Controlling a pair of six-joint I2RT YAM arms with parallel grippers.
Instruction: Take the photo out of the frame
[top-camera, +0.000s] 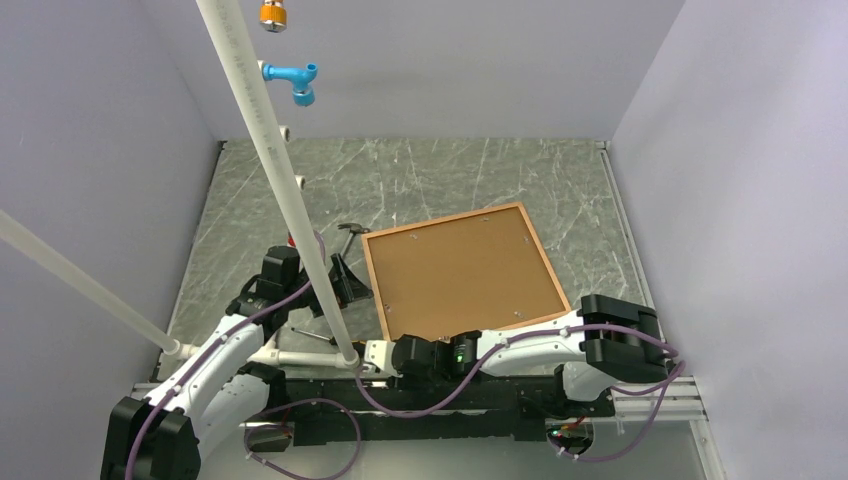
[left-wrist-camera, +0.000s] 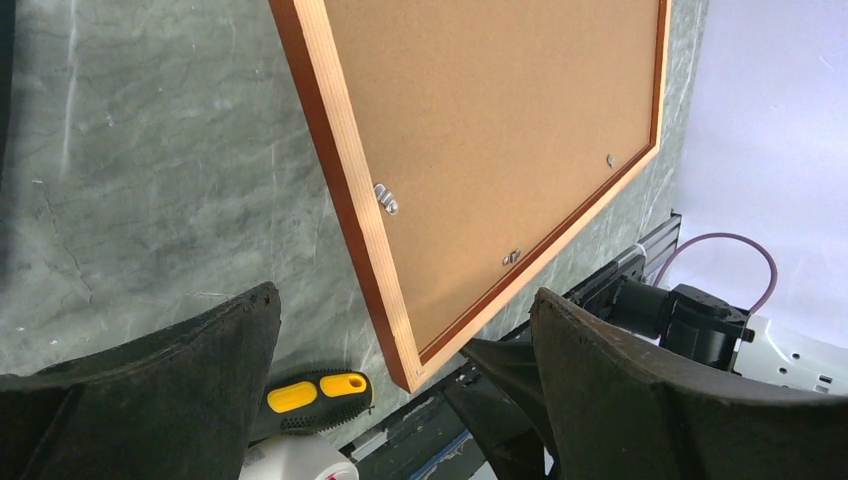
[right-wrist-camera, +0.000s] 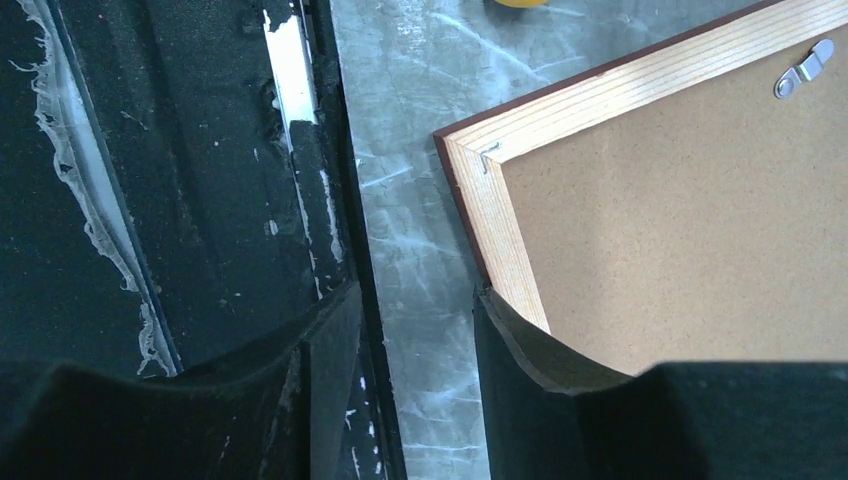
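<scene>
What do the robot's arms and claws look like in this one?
The left arm and right arm are white shells with black joints, with purple cables looping alongside. The left claw and right claw have broad, matte black fingers with a rough surface.

Matt brown board (top-camera: 465, 272), pale wooden frame (left-wrist-camera: 350, 190)
</scene>
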